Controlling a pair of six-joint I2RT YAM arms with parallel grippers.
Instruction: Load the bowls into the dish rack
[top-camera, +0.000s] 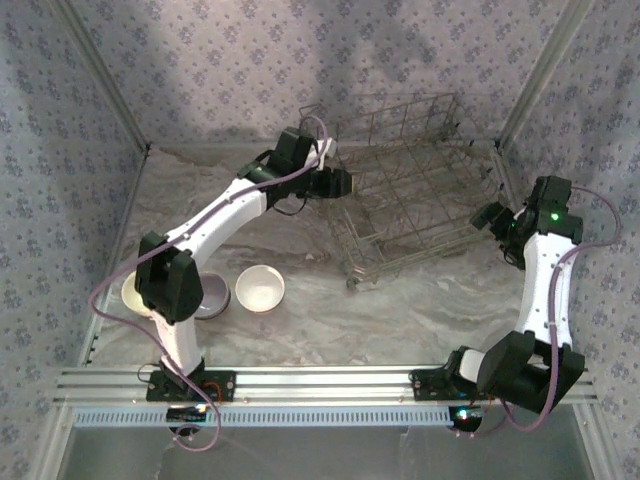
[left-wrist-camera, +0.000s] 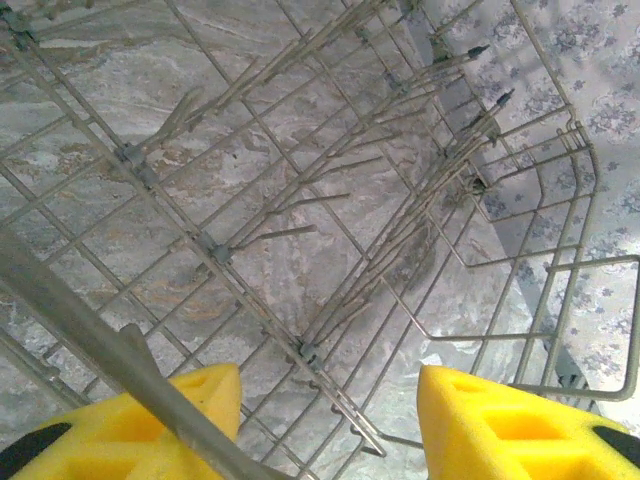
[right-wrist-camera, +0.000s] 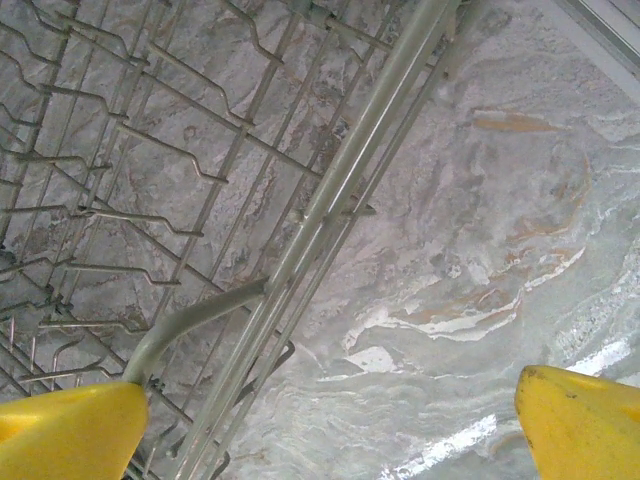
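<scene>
The marbled table (top-camera: 400, 300) carries the dish rack (top-camera: 410, 180) on its far side, right of centre. The left arm (top-camera: 215, 225) stretches to the rack's left rim, the right arm (top-camera: 545, 270) to its right rim. Three bowls sit near the left arm's base, well apart from the rack: a white bowl (top-camera: 260, 288), a grey bowl (top-camera: 214, 298) and a cream bowl (top-camera: 131, 292) (the last two half hidden by the arm). The left gripper (left-wrist-camera: 330, 385) hangs over the tines, its yellow fingers (left-wrist-camera: 200, 400) partway apart and gripping nothing. The right gripper (right-wrist-camera: 330, 400) is spread wide beside the rim.
</scene>
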